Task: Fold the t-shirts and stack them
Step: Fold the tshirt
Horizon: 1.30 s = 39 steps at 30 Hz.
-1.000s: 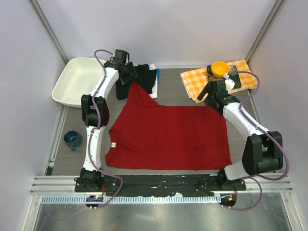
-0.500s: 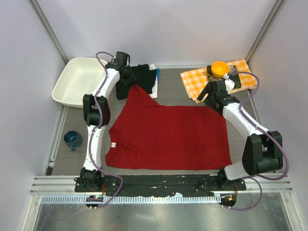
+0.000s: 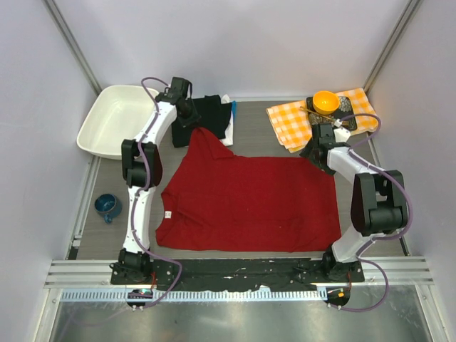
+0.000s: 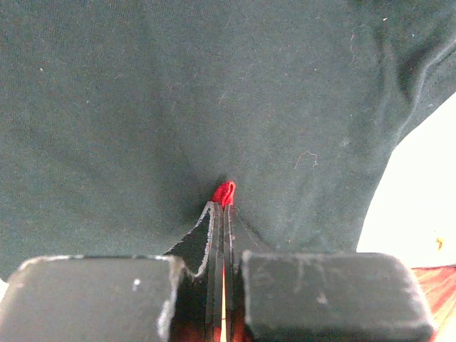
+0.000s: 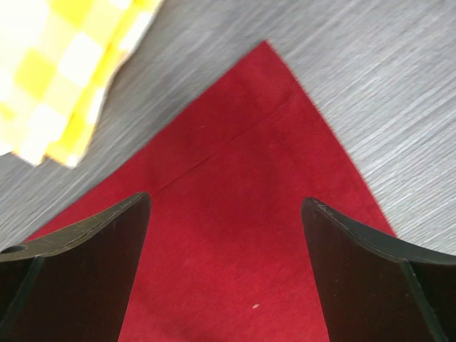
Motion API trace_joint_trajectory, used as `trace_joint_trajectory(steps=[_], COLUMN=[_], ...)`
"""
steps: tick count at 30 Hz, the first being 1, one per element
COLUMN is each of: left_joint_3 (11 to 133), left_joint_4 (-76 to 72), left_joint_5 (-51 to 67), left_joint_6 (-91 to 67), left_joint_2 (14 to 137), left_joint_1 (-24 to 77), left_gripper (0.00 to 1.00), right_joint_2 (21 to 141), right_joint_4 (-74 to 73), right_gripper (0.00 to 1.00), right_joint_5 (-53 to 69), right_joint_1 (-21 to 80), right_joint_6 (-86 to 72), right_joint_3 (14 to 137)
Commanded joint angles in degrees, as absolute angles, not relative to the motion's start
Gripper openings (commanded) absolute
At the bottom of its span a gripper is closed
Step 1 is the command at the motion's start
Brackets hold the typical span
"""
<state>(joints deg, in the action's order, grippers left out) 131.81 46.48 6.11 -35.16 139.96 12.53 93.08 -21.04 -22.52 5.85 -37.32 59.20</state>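
a strip of bare grey table (image 3: 256,121) runs between the folded black shirt (image 3: 214,117) and the checked cloth (image 3: 288,121). a white tray (image 3: 107,125) fills the far left corner, a blue cup (image 3: 107,206) sits by the left edge, an orange bowl (image 3: 325,102) stands on the checked cloth.

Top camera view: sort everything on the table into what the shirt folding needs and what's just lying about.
For the job: red shirt; black shirt; white shirt peeking out beside it; left hand, shut on a corner of the red shirt; right hand, open over another corner.
Lying about: white tub; blue cup; checked cloth; orange bowl.
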Motion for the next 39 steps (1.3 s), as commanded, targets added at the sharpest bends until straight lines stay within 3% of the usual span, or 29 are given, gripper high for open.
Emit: trace_joint_trajectory(steps=[1,26,32,39], left_joint_3=[131.05,128.58,128.15,128.41], left_joint_4=[47.63,47.55,47.72,47.90], left_joint_5=[4.84,5.36,5.27,5.10], left_joint_6=[-33.93,-31.64,-31.64,-31.82], left_joint_2=[134.39,131.40,131.31,131.05], left_joint_1=[12.57,10.90,10.37,10.37], left_gripper=[0.00,0.00,0.00,0.00], right_joint_2=[94.66,108.72,110.30,111.18], right_joint_4=[-18.64,-18.98,-19.07,-19.07], right_gripper=[0.93,0.72,0.60,0.36], right_joint_5=[-25.23,-24.61,-24.52,-24.70], right_joint_1=[2.03,-2.90,-2.90,-2.99], right_joint_6=[-37.18,-37.09,-36.83,-36.39], right_joint_3=[59.24,71.10,71.72,72.07])
